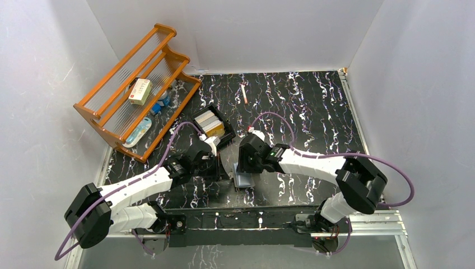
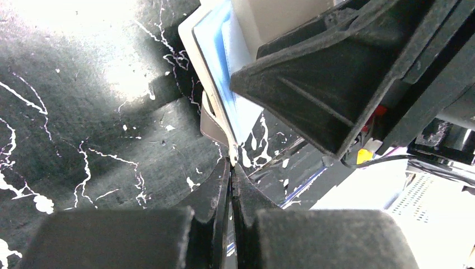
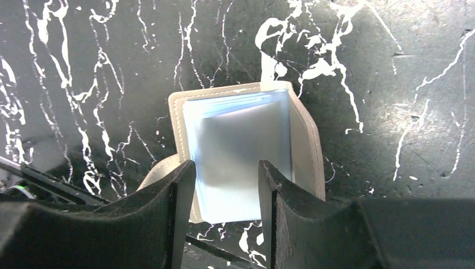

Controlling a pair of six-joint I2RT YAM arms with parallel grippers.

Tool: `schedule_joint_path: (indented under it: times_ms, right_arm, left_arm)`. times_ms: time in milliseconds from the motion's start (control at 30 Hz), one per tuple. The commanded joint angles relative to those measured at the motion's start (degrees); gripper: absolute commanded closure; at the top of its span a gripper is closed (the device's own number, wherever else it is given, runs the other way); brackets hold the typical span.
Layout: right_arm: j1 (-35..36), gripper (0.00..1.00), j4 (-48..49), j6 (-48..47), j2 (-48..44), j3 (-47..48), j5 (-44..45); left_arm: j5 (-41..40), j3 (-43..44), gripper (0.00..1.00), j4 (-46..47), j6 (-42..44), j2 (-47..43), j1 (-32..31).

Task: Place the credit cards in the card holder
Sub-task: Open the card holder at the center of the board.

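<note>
The card holder (image 1: 245, 180) lies open between my two grippers, grey-brown outside and shiny pale blue inside (image 3: 235, 145). My left gripper (image 2: 231, 163) is shut, its tips pinching the cream edge of the holder's (image 2: 215, 61) cover flap, which is lifted to the left. Directly above the blue pockets, my right gripper (image 3: 227, 165) is open, and the frosted plastic of the top pocket shows between and beyond its fingers. Credit cards (image 1: 208, 119), grey, white and yellowish, are stacked in the black tray (image 1: 228, 136) behind the left gripper (image 1: 223, 168).
An orange wooden rack (image 1: 112, 120) stands at the back left, holding a cream box with red print (image 1: 140, 91) and small items. A thin pink stick (image 1: 244, 93) lies at the back centre. White walls close in the marbled black table.
</note>
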Motion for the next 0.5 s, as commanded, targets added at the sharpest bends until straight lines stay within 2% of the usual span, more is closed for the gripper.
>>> schedule_joint_path:
  times_ms: [0,467]
  right_arm:
    - [0.2,0.47,1.0,-1.5,1.4,2.1,3.6]
    - [0.2,0.5,-6.0,-2.1,1.6,2.0,13.4]
  left_arm:
    - [-0.6,-0.6,1.0,-1.5,0.9,-1.6,0.0]
    - [-5.2,-0.6,1.0,-6.3,0.5,-1.0,0.1]
